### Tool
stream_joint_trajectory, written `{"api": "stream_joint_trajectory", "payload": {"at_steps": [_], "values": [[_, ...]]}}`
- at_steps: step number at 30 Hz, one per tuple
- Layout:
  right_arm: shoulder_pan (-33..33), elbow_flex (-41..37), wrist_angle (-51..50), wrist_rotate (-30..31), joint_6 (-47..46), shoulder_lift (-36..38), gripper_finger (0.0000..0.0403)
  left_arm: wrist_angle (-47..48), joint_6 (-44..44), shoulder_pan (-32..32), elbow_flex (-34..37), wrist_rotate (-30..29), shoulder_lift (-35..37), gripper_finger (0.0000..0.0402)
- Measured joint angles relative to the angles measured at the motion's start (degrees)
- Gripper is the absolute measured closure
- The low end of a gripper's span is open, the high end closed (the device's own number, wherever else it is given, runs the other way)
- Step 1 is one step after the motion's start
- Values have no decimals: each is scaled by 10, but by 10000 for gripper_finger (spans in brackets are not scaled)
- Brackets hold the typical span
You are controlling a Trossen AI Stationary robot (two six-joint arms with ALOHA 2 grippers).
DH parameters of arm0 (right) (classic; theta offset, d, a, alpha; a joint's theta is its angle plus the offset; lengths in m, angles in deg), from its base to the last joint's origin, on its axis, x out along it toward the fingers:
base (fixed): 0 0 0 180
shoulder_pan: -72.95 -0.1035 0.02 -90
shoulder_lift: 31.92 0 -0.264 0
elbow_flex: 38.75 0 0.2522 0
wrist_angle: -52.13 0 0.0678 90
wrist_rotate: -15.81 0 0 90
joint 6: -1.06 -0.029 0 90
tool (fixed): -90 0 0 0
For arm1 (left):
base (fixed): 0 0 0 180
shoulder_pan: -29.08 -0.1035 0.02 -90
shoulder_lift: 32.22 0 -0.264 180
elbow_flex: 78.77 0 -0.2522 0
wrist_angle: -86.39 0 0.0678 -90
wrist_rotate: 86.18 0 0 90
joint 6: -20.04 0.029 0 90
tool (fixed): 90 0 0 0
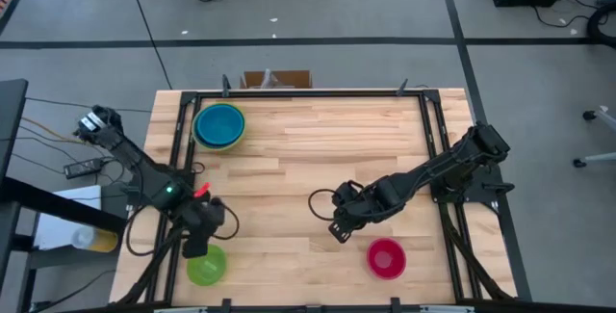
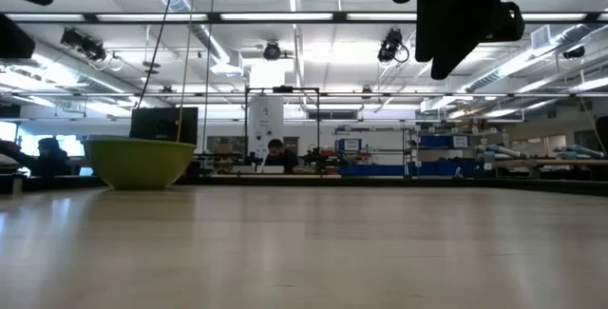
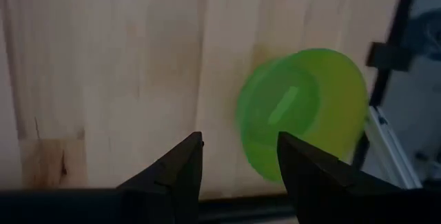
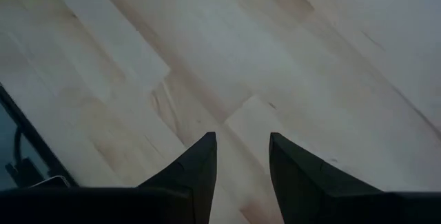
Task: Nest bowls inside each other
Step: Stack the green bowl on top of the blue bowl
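Overhead, my left gripper hovers open and empty by the small green bowl; my right gripper, open and empty, faces bare table in its wrist view.

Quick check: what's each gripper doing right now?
Left gripper: jaws open, empty, above the small green bowl.
Right gripper: jaws open, empty, over bare table.

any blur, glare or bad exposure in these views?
Left wrist view: green bowl smeared, looks like motion blur, wood grain soft too. Right wrist view: tabletop soft, washed pale toward one corner. Low view: ceiling lights bright, arm a dark silhouette, big green bowl crisp. High view: evenly lit, no glare on the magenta bowl.
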Motion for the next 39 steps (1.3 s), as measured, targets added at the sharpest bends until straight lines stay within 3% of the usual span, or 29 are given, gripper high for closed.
{"api": "stream_joint_trajectory", "payload": {"at_steps": [4, 13, 21, 31, 36, 39], "values": [[4, 0, -2, 0, 14, 0, 265, -22, -66, 22, 20, -35, 0, 214], [3, 0, -2, -23, 99, 0, 265, -91, -116, 59, 77, -41, 0, 214], [12, 0, 4, -36, 33, 0, 265, -127, -122, 60, 104, -50, 0, 214], [65, 0, 159, -32, 53, -33, 265, -128, -116, 52, 104, -55, 0, 214], [117, 10, 270, -108, 102, -87, 265, -125, -102, 24, 104, -62, 2, 214], [139, 45, 280, -132, 125, -125, 265, -129, -113, 13, 102, -48, 4, 214]]}}
